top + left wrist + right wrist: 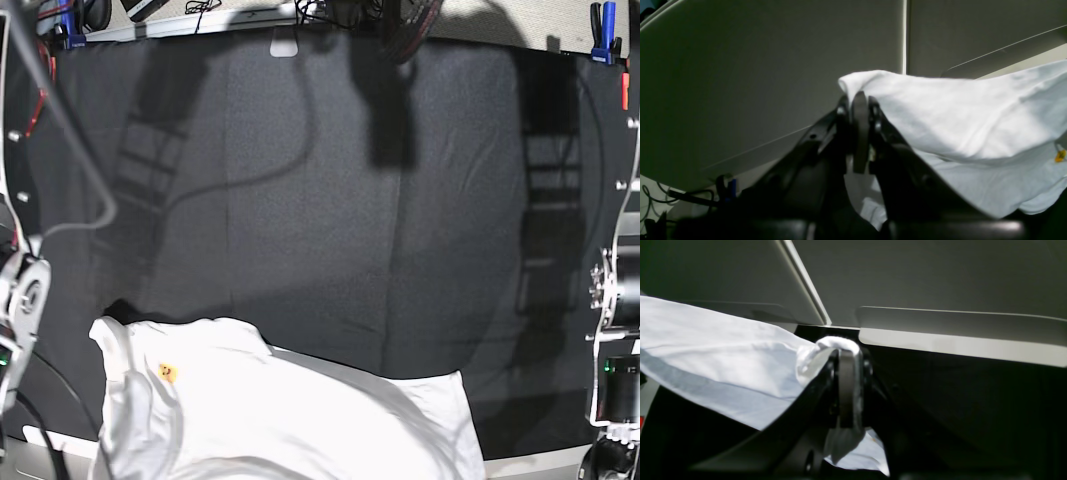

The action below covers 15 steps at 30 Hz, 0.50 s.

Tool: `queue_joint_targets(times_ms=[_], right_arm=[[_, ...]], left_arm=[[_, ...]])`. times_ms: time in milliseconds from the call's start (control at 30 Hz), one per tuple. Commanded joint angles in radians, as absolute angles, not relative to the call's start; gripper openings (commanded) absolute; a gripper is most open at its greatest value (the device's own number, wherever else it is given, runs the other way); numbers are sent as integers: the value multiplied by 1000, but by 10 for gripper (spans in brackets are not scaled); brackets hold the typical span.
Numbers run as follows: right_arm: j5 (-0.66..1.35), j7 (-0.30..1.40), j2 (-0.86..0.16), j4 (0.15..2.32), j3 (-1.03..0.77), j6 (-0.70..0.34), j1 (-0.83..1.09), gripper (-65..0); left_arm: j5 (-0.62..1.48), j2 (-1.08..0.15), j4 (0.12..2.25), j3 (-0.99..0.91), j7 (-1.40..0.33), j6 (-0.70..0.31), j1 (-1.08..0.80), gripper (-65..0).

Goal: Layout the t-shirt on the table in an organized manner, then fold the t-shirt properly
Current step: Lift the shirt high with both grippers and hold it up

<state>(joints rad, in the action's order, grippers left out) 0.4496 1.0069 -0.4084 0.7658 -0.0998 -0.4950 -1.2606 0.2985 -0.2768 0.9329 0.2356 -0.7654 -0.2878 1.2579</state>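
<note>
While the black table lies bare across the upper frame, the white t-shirt hangs at the bottom edge. Both grippers, left and right, pinch cloth; draw them evenly apart before you lower it flat.
</note>
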Motion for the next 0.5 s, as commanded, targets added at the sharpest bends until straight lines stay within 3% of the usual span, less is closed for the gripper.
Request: queue_joint_targets(times_ms=[0,333,467], right_arm=[[471,958,-414,783,-102,-501,-1306,-650],[482,1030,-391,783,-102,-505,-1306,-650],[482,1029,-393,783,-102,-554,-1306,-650]], left_arm=[[304,-278,947,231,-732,-284,1309,-650],[242,-278,947,231,-732,-284,1309,-650],[213,-281,947,231,-738,-284,1309,-650]])
